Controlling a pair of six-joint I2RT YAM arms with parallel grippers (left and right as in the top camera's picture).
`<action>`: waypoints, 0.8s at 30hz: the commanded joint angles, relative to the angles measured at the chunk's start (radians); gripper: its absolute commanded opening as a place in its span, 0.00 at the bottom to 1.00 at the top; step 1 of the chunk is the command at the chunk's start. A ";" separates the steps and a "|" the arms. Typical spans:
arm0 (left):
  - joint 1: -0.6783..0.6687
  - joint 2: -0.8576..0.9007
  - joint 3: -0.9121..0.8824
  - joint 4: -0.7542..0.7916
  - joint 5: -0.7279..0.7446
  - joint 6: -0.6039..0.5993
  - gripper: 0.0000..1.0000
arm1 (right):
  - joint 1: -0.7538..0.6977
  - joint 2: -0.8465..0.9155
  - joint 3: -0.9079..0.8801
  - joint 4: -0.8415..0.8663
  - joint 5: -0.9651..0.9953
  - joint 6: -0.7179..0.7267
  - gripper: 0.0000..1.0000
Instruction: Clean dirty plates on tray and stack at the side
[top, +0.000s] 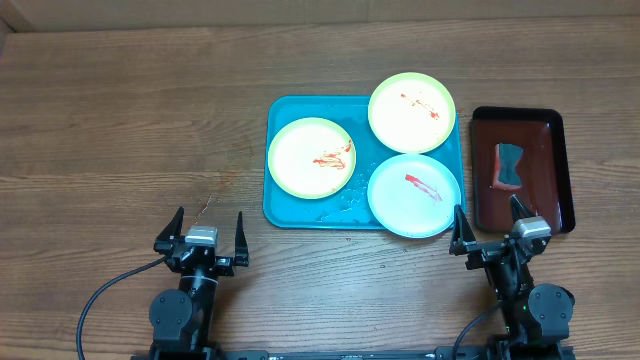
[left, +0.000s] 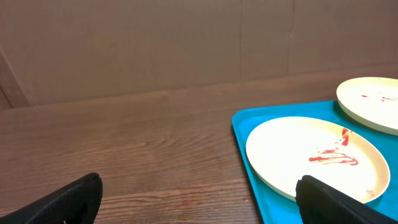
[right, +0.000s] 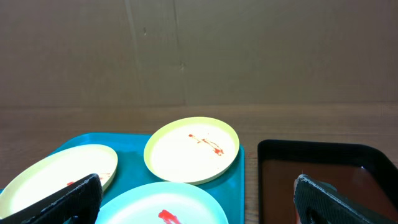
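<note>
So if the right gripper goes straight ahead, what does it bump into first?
Hard to say: the light blue plate on the turquoise tray is just ahead of the right gripper's open jaws. Height is unclear, though, so whether it would touch the plate or pass over can't be told.

The wooden desk (top: 120, 120) carries two things directly: the turquoise tray (top: 290, 212) near its middle and, just beside it on the right, a dark red-brown tray (top: 548, 160) (black edges).
</note>
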 joint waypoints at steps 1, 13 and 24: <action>0.004 -0.010 -0.003 -0.001 0.007 0.011 1.00 | 0.006 -0.008 -0.010 0.005 0.010 0.002 1.00; 0.004 -0.010 -0.003 -0.001 0.007 0.011 1.00 | 0.005 -0.008 -0.010 0.005 0.010 0.002 1.00; 0.005 -0.010 -0.003 0.017 0.006 0.038 0.99 | 0.005 -0.008 -0.010 0.005 0.010 0.002 1.00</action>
